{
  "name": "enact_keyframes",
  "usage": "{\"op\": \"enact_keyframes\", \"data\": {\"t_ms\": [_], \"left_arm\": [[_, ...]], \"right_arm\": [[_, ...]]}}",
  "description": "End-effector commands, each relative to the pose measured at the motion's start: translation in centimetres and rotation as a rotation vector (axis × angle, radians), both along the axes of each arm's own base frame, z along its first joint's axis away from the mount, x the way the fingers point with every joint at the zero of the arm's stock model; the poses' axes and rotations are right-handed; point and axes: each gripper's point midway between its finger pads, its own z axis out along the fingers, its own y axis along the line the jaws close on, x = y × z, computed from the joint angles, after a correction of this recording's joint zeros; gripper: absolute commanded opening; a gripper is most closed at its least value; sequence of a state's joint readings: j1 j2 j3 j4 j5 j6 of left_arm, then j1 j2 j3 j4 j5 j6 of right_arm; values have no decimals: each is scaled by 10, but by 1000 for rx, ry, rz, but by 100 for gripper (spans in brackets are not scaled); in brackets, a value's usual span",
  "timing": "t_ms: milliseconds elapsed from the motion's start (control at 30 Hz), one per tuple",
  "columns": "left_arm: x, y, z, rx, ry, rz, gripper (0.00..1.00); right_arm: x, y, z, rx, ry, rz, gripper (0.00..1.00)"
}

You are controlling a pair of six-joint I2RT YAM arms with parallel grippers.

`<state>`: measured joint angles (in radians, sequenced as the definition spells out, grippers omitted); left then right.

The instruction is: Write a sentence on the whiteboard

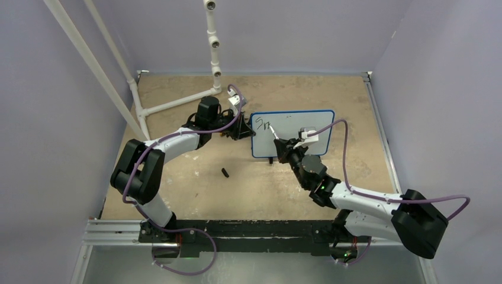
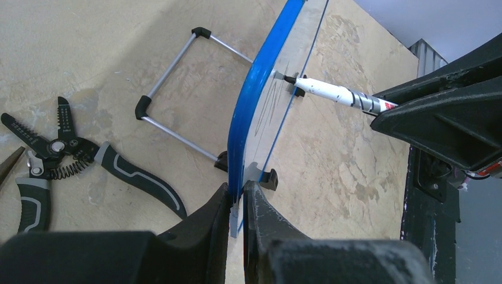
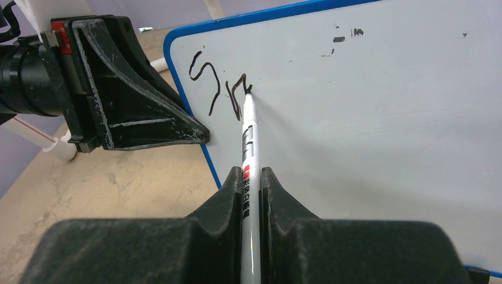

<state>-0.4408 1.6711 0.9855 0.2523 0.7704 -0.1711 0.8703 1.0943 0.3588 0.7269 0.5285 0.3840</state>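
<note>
The whiteboard (image 1: 302, 127) stands upright mid-table, white with a thin blue frame (image 2: 260, 89). My left gripper (image 2: 237, 189) is shut on the board's left edge, one finger on each face. My right gripper (image 3: 251, 174) is shut on a white marker (image 3: 247, 142). The marker's black tip touches the board's upper left area. The sentence (image 3: 219, 89) stands there as a black "S" and a partial second letter, also visible in the top view (image 1: 263, 125). In the left wrist view the marker (image 2: 331, 93) meets the board from the right.
Black-handled wire strippers (image 2: 65, 154) lie on the table behind the board, next to its folding wire stand (image 2: 177, 65). A small black cap (image 1: 225, 173) lies in front of the left arm. A white pipe frame (image 1: 177, 102) stands at the back left. Small smudges (image 3: 340, 38) mark the board's top.
</note>
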Motion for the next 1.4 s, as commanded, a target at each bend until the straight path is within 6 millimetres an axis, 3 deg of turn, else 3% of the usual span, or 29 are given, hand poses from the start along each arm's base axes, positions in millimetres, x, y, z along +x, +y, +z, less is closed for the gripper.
{"op": "enact_keyframes", "data": {"t_ms": [0,600,1200,1367], "left_arm": [[4,-5,15,-17,-50,-18,0],[4,-5,14,-16,-48,-18,0],[4,-5,17,-19,-56,-18,0],[4,-5,18,-20,-57,-18,0]], "right_arm": [[6,2,21,32,-45,-17,0],[6,-21,31,67,-64,-116,0],[-5,-17,-11,60,64,-73,0],[-8,-20,-14,65,73,-72,0]]}}
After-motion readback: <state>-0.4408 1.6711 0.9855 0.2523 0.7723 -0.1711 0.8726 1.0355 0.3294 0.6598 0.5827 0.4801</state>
